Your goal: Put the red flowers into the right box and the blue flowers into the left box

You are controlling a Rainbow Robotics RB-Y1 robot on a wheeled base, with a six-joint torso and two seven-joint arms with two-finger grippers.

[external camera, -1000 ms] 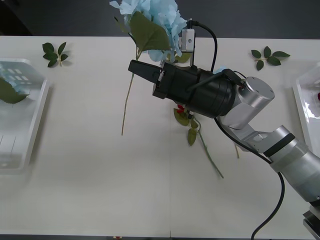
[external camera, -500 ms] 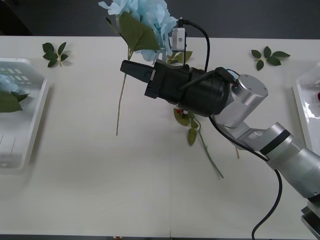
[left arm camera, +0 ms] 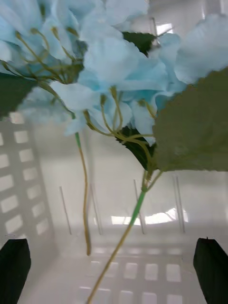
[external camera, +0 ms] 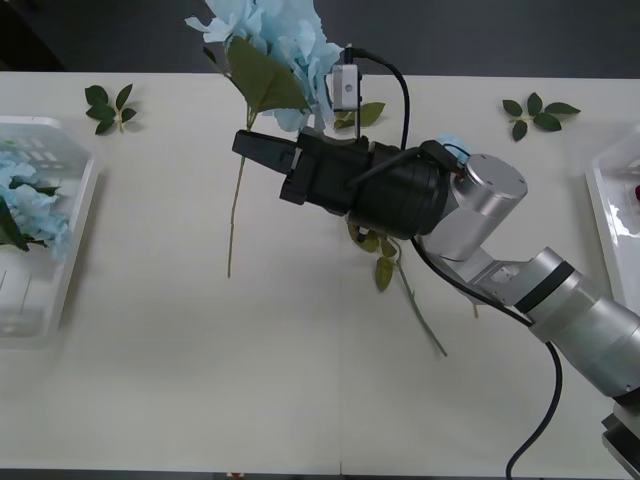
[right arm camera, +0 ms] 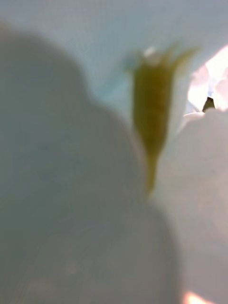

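Blue flowers, papery and ruffled with a thin trailing stem, are clamped in the right gripper above the table's far middle. More frilly blue heads lie in the ribbed white left box, under the left gripper with its black fingers spread and empty.

**Non-task items on the work surface**

The white table carries two bloomless green leaf sprigs. The left leaf sprig lies near the far edge on the left side. The right leaf sprig lies near the far edge on the right side. Both lie flat, well apart. A dark floor strip runs beyond the far edge.
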